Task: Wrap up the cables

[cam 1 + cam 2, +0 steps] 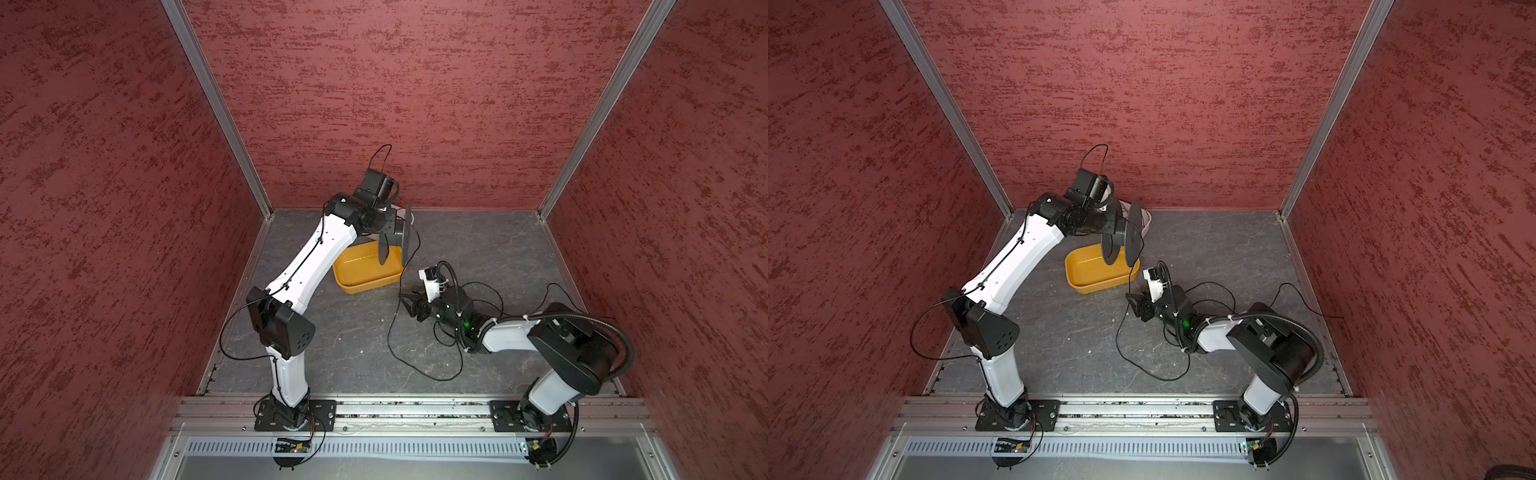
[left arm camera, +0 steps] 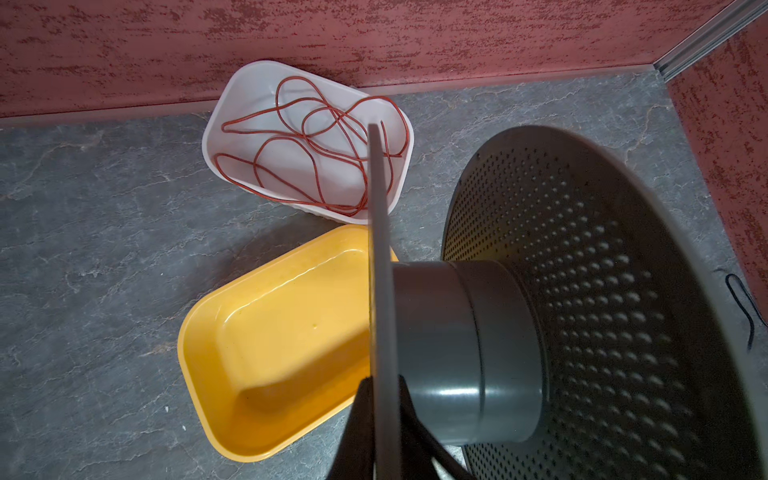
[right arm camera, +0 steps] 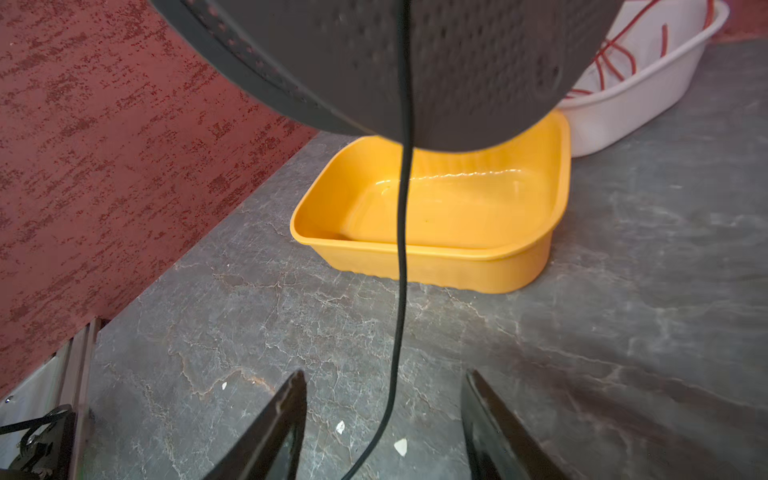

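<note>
Black cable point(image 3: 401, 232) hangs slack from the spool point(image 2: 436, 345) and passes between the fingers of the right gripper point(image 3: 385, 376) — jaws spread, neither finger touching it. In both top views it then loops over the grey floor point(image 1: 353, 332) at that gripper's 6 o'clock. The spool is at its 12 o'clock, one flange pinched tight by the left gripper point(image 2: 383, 390). Yellow tray point(image 3: 415, 253) — 10 o'clock.

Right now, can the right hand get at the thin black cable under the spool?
Probably yes: the thin black cable hanging from the dark grey perforated spool runs between the open fingers of the right hand, with nothing blocking it.
</note>
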You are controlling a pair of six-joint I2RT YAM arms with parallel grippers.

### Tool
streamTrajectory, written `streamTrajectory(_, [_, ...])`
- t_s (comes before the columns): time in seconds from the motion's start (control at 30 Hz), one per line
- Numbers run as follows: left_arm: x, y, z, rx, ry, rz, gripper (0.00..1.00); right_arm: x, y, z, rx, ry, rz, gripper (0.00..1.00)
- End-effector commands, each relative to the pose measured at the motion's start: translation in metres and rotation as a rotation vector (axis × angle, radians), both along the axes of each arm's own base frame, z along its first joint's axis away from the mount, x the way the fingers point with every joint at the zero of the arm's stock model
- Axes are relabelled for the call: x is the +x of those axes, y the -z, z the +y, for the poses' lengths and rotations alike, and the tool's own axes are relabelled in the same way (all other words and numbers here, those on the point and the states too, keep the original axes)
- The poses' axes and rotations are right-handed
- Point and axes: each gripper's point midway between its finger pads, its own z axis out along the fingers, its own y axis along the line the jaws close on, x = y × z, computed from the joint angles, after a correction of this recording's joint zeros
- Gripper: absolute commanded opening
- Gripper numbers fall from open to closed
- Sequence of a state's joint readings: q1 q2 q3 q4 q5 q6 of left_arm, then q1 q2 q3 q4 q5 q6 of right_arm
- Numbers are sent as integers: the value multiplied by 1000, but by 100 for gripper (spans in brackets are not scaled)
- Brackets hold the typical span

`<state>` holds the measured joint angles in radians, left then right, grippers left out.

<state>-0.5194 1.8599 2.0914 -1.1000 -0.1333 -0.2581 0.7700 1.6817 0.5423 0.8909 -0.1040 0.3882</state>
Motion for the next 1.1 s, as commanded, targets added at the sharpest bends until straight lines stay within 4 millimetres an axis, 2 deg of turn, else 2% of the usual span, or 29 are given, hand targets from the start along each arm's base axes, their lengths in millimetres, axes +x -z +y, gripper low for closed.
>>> streamTrajectory(0.0, [-5,-45,6,-73,-16,-98,0,6,-35,14,160,9,-70,60])
streamTrajectory(0.1, [-8,-49,9,-84,-14,-104,0,9,-24,22,158,7,-41,58])
streamTrajectory(0.23, [-8,-52,13,-89,-28,-114,0,10,-3,33,138,-7,11,47])
streamTrajectory(0.37, [-11,-54,14,-111,-26,-116,0,9,11,41,139,-26,53,34])
streamTrajectory(0.47, [-12,-56,17,-113,-28,-123,0,9,11,42,134,-33,62,20])
streamTrajectory(0.57, [-13,-55,27,-111,-38,-120,0,7,4,32,113,-5,53,3])
streamTrajectory(0.6, [-13,-53,30,-112,-40,-117,0,5,-1,28,100,-3,39,0])
streamTrajectory(0.7, [-13,-51,36,-109,-27,-133,0,3,-19,16,24,16,-18,0])
streamTrajectory(0.8, [-18,-48,40,-117,-20,-127,0,10,-42,1,-76,70,-60,0])
streamTrajectory(0.93, [-29,-41,40,-123,12,-107,0,31,-68,-21,-179,118,-45,0])
streamTrajectory(1.07, [-43,-44,34,-171,59,-91,0,59,-81,-34,-263,121,28,0])
